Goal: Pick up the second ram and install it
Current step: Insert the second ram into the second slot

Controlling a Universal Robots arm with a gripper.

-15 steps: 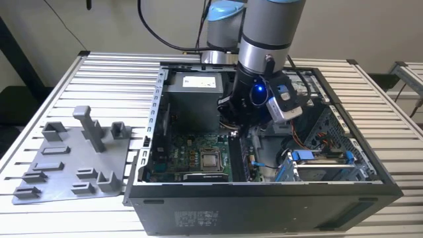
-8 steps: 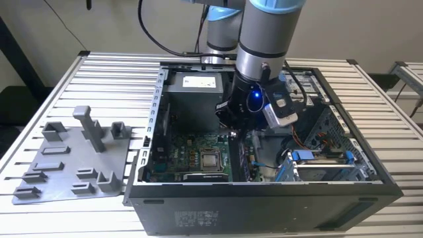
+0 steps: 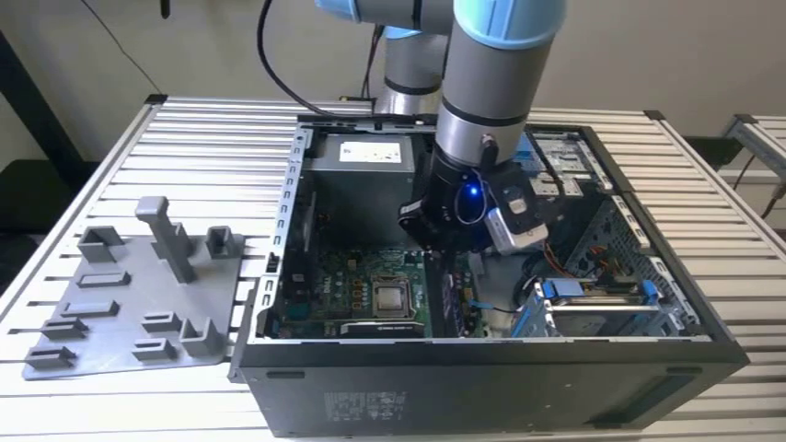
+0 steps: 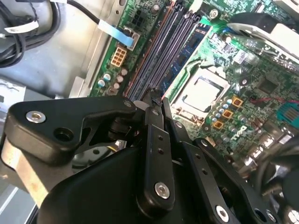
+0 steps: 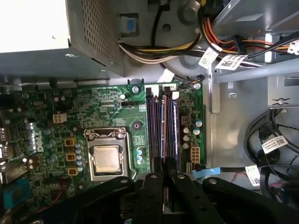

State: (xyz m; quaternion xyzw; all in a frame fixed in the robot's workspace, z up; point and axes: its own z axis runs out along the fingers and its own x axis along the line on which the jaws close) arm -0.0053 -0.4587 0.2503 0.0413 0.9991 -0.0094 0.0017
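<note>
The arm (image 3: 491, 83) reaches steeply downward; its gripper (image 5: 164, 170) hangs low, fingers (image 4: 154, 112) drawn narrowly together.

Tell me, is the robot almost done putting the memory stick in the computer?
Partly. One stick already looks seated in the motherboard slots. The end effector is down inside the case, right at those slots. Whether the second ram is seated, I cannot tell.
</note>
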